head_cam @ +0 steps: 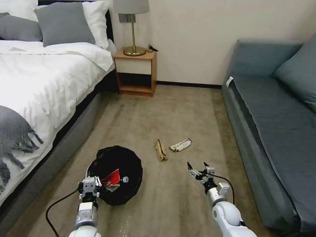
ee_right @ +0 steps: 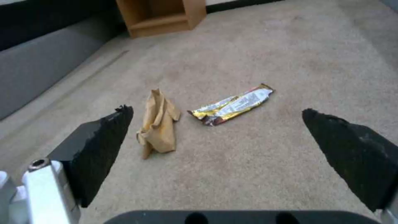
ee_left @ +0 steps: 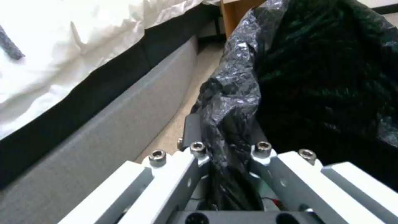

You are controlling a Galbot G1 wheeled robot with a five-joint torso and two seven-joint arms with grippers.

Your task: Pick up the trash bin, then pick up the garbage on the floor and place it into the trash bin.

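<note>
The trash bin (head_cam: 115,164), lined with a crinkled black bag, is tilted at the lower left. My left gripper (head_cam: 89,187) is shut on its near rim, and the left wrist view shows the left gripper (ee_left: 226,146) pinching the bag-covered rim of the bin (ee_left: 315,77). Inside lie a red-white packet (head_cam: 111,179) and a bottle's white cap (head_cam: 125,179). A brown crumpled wrapper (head_cam: 161,150) (ee_right: 159,127) and a silver-yellow foil wrapper (head_cam: 180,144) (ee_right: 232,104) lie on the carpet. My right gripper (head_cam: 197,165) (ee_right: 216,110) hovers open just short of them, holding nothing.
A bed (head_cam: 39,85) with a grey base runs along the left. A blue-grey sofa (head_cam: 279,125) lines the right. A wooden nightstand (head_cam: 135,72) with a brass lamp (head_cam: 133,29) stands against the back wall. Beige carpet lies between them.
</note>
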